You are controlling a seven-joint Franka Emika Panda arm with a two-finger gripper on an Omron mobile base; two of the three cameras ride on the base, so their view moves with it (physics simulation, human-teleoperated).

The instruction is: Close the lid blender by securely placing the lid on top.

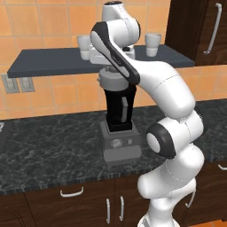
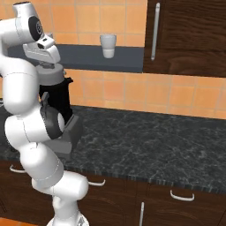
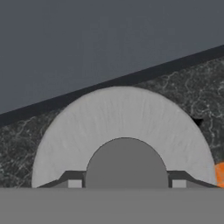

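Left base view: the blender (image 1: 119, 128) stands on the dark counter (image 1: 53, 150), its black jar rising from a boxy grey base. The grey lid (image 1: 111, 80) sits on the jar's top, and the gripper (image 1: 110, 66) hangs straight down onto it from above; the forearm hides the fingers here. Two white cups (image 1: 152, 44) stand on the shelf (image 1: 48, 60) behind.

Right base view: the hand comes down on the lid (image 2: 49, 72) atop the jar (image 2: 57, 99). One cup (image 2: 108, 46) shows on the shelf.

Hand view: the lid (image 3: 122, 118) lies directly below as a pale ring with a darker knob in the middle. The fingers (image 3: 74, 183) flank that knob on either side, close against it; whether they grip it I cannot tell.
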